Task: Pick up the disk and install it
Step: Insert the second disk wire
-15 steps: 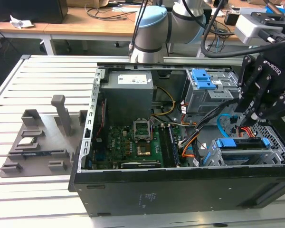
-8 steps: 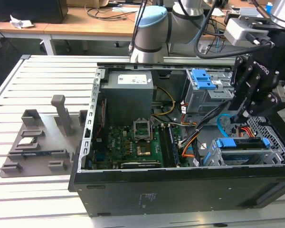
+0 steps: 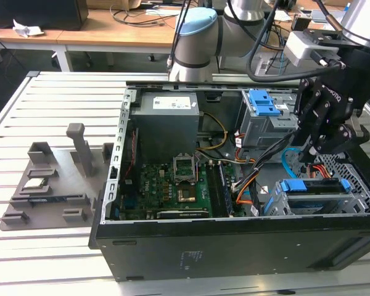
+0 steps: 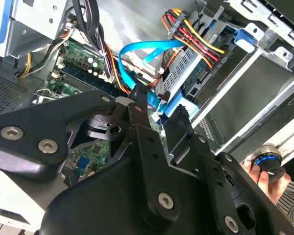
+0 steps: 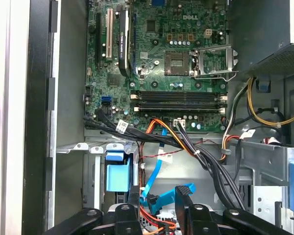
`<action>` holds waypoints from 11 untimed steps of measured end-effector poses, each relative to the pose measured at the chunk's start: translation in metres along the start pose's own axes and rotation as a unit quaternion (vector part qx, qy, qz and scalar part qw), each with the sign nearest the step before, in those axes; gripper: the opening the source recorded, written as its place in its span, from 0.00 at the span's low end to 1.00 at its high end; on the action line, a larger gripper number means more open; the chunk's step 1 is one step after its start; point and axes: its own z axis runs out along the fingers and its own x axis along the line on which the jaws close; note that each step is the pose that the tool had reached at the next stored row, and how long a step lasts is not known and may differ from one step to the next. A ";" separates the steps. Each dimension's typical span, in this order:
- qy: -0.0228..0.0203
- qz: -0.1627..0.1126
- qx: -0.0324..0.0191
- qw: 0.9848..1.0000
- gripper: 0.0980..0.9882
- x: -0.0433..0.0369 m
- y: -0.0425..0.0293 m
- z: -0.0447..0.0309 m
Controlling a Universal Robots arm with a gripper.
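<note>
Where the computer case (image 3: 234, 246) fills the exterior view's lower right, we see the disk (image 3: 313, 187) seated in its cage, blue caddy uppermost. Above it hangs the gripper (image 3: 320, 148), jaws parted and empty. Left of the cage sits the motherboard (image 3: 172, 185).

**Even indoor light, deep shade inside the case**

Exterior view: bright, diffuse light from overhead; the slatted white table (image 3: 55, 111) around the computer case (image 3: 234, 246) reads pale and almost shadowless. The case front wall is near black, detail lost. Second wrist view: the gripper (image 4: 159, 115) close to the lens is fairly sharp; metal beyond it glares white. First wrist view: the motherboard (image 5: 161, 63) is sharp and evenly lit.
</note>
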 end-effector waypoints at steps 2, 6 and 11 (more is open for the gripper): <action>0.000 0.000 0.000 1.000 0.36 0.0000 0.0000 0.0001; 0.000 0.000 0.000 1.000 0.20 0.0000 0.0000 0.0001; 0.001 0.000 0.000 1.000 0.07 0.0000 0.0000 0.0001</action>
